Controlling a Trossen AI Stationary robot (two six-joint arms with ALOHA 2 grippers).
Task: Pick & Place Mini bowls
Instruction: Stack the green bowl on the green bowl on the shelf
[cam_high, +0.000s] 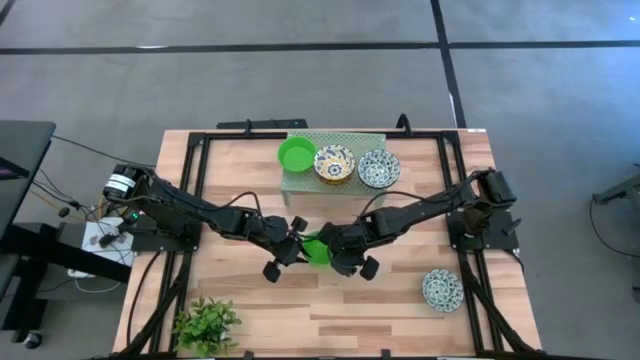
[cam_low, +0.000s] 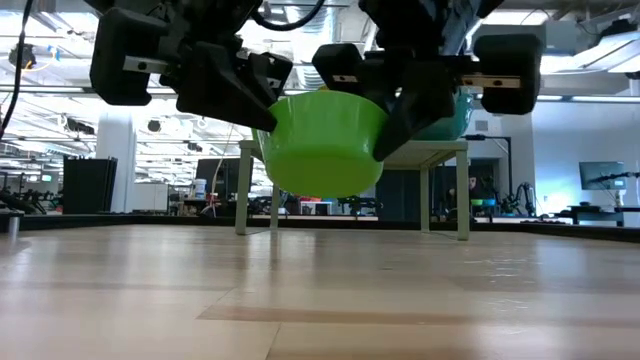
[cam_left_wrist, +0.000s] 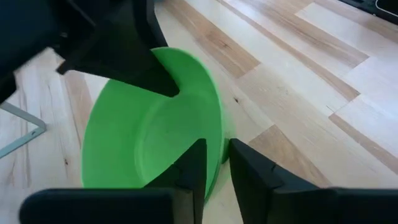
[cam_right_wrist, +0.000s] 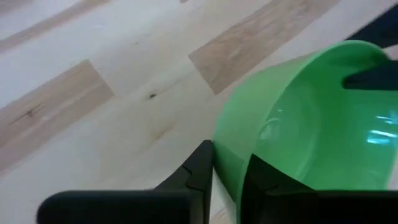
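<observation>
Mid-handover above the wooden surface (cam_high: 250, 300): left hand (cam_left_wrist: 214, 163) is still closing on, and right hand (cam_right_wrist: 227, 167) clamps, the plain bright green mini bowl's (cam_low: 322, 140) rim. Next, one must release.

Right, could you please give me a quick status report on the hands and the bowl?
Left hand still closing, right hand shut on green bowl. Bowl held above table. Nothing under it.

Count: green bowls, two — one (cam_high: 316, 250) pinched by right gripper with left gripper (cam_high: 300, 246) closing on it, one (cam_high: 296, 153) on rack (cam_high: 340, 138) beyond them. Patterned white bowls, three (two on rack, one beside right arm). Plant (cam_high: 206, 326), one.
</observation>
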